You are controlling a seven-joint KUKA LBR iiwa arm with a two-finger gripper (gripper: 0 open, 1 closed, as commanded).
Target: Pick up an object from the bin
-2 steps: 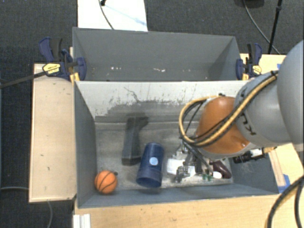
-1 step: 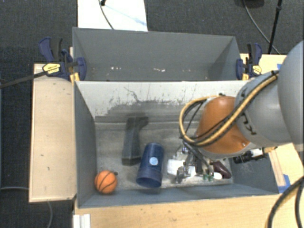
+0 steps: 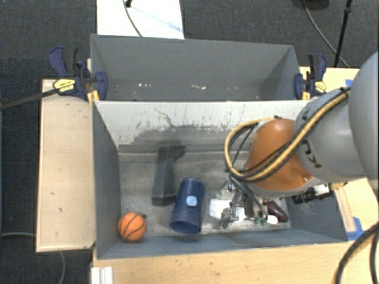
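Orange-capped, the tool (image 3: 237, 210) sits low by the front wall of the bin (image 3: 106, 158), over a small white thing (image 3: 217, 207). Whether it is open or closed cannot be told. A blue cup (image 3: 188, 206) lies just left, an orange ball (image 3: 132, 226) farther off.

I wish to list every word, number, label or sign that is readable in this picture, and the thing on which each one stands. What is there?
No text here can be read with certainty.
Blue cup: pale round sticker on its base, too small to read.
Robot arm: dark marks on the grey casing, partly behind cables, not readable.
Small orange ball: dark seam lines only, no letters.
Dark grey L-shaped piece: no writing seen.
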